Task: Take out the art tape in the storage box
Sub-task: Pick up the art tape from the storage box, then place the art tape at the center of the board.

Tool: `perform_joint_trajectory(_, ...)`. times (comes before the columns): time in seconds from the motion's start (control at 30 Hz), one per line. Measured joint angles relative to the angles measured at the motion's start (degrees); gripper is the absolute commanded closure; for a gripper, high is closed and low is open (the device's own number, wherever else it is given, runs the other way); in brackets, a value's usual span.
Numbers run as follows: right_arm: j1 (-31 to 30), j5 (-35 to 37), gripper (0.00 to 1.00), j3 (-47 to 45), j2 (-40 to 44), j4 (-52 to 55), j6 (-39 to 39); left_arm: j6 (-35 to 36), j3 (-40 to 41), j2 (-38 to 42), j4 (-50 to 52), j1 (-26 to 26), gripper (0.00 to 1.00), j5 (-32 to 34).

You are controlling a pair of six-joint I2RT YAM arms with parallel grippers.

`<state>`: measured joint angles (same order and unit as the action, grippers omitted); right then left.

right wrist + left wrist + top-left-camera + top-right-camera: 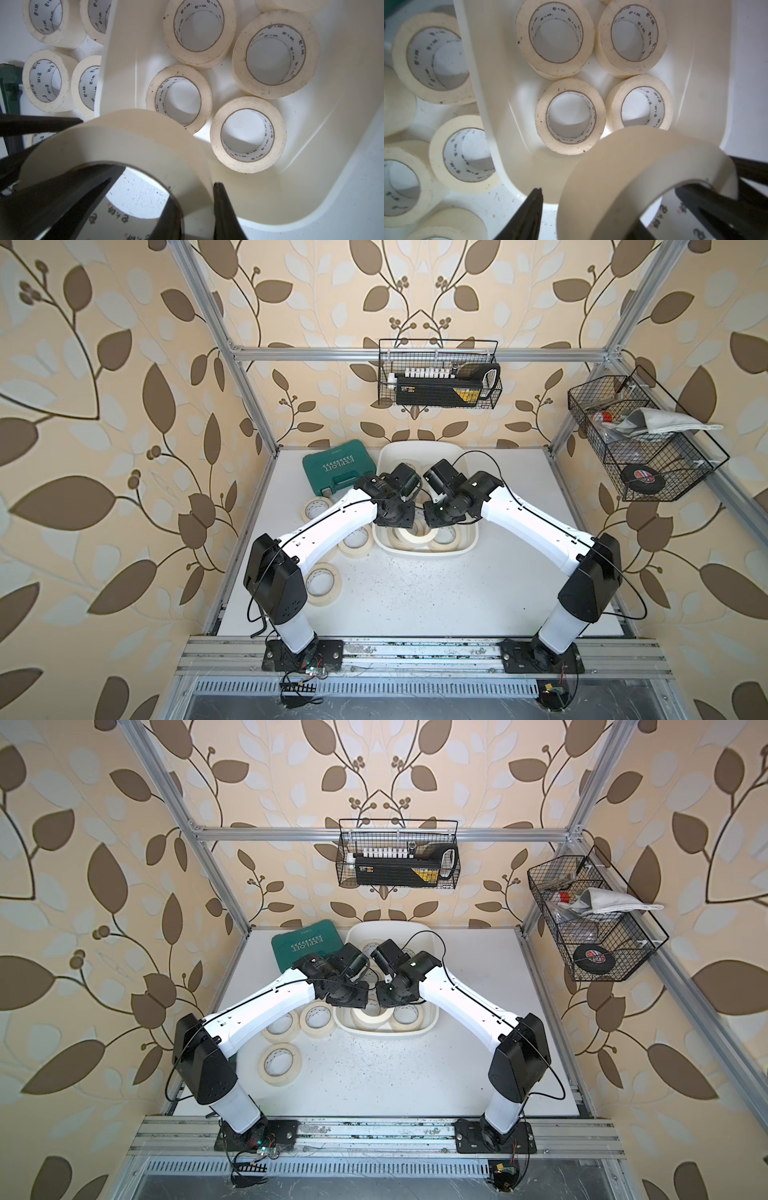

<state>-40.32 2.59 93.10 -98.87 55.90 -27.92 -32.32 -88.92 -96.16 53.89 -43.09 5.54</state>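
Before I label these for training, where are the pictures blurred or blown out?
Left wrist view: the gripped tape roll near the lens is soft, boxed rolls sharper. Right wrist view: likewise, its fingers blurred. Both top views: sharp, white arms blown out.

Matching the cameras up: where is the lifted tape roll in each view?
Top view: lifted tape roll at the storage box's near end.
Top view: the roll, same spot.
Left wrist: roll fills the foreground.
Right wrist: roll, foreground too.
Shared landmark: the storage box.
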Motion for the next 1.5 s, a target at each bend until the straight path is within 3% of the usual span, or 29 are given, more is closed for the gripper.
perform_joint_trajectory(0.23, -1.2, 0.0, 0.49, 1.1, 0.3, -0.1, -0.6, 0.6, 1.7, 2.0, 2.0, 0.4, 0.79, 1.4)
perform_joint_trajectory(0.37, -1.4, -0.7, 0.39, 1.1, 1.9, -1.2, 0.0, 0.4, 4.2, 4.5, 1.9, 1.2, 0.81, 1.2)
perform_joint_trajectory(0.63, -3.0, -3.3, 0.35, 0.9, 7.5, -4.6, 1.3, -3.0, 12.5, 16.7, -2.9, 1.9, 0.79, -1.3)
perform_joint_trajectory(0.87, -3.3, -8.5, 0.35, -2.3, 8.8, -6.7, 1.6, -11.1, 27.7, 27.1, -11.7, 1.9, 0.80, -4.6)
perform_joint_trajectory(1.0, 1.5, -4.1, 0.35, -2.4, 9.2, -5.6, 1.6, -13.2, 36.4, 30.4, -2.6, 3.2, 0.80, -4.2)
perform_joint_trajectory(1.2, 2.9, -4.3, 0.35, -3.1, 9.4, -6.5, 1.6, -14.1, 35.8, 30.5, 3.1, 3.4, 0.79, -3.3)
perform_joint_trajectory(1.5, 2.7, -4.8, 0.34, -4.7, 10.0, -6.9, 2.2, -14.6, 38.4, 29.0, 0.9, 3.4, 0.80, -1.7)
